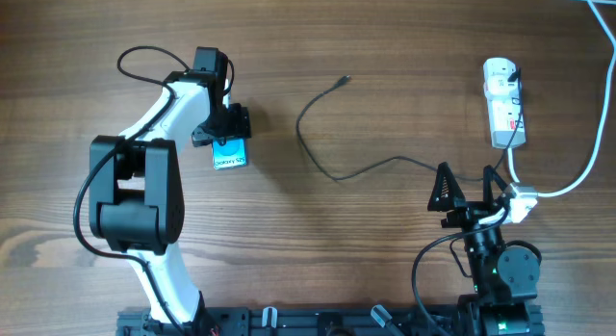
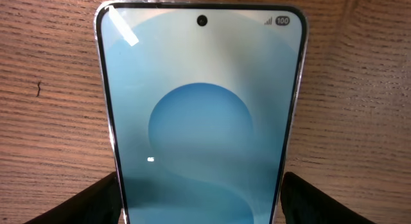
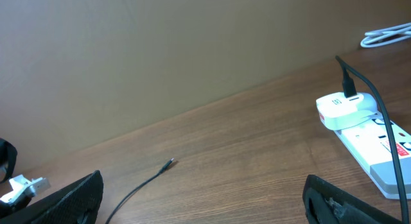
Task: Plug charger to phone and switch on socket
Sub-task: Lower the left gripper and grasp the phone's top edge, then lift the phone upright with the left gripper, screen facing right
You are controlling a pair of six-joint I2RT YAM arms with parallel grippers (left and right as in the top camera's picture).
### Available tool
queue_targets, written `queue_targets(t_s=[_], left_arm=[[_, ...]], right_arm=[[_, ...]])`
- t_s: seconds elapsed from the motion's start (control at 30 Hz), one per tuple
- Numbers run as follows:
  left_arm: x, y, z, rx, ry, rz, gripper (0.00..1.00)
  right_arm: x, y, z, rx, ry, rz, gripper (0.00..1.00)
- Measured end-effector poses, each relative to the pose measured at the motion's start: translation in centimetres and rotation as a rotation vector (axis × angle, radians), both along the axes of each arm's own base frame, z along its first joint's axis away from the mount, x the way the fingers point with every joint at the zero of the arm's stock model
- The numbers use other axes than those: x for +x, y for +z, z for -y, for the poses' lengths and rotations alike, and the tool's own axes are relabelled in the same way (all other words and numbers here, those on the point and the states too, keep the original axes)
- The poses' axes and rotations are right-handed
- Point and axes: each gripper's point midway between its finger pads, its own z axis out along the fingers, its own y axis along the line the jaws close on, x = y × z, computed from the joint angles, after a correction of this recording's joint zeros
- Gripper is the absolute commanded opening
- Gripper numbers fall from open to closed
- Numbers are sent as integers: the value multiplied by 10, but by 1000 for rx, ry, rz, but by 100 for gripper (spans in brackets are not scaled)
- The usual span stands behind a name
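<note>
The bench is bare matt wood with a fine, ridged grain. The phone has a glossy glass screen that catches white glare; its pale rim looks like polished metal, perhaps plastic. Near the bench's right edge, the socket is smooth white plastic. The charger's cable is dark and matt.

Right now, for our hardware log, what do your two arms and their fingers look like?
Left arm: white links, bulky black joint housings, a thin black cable looping alongside. Right arm: mostly black, with a black cable curving beside its base. Both end in matte black fingers, triangular on the right.
</note>
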Motion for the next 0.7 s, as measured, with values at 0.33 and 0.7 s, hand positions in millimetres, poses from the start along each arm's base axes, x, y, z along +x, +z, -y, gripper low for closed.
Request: queue_targets(t_s=[0.33, 0.7], left_arm=[[-8, -1, -6, 43, 0, -32, 72], [6, 0, -6, 46, 3, 28, 80]], right_arm=[[0, 0, 0, 0, 0, 0, 100], [0, 0, 0, 0, 0, 0, 100]])
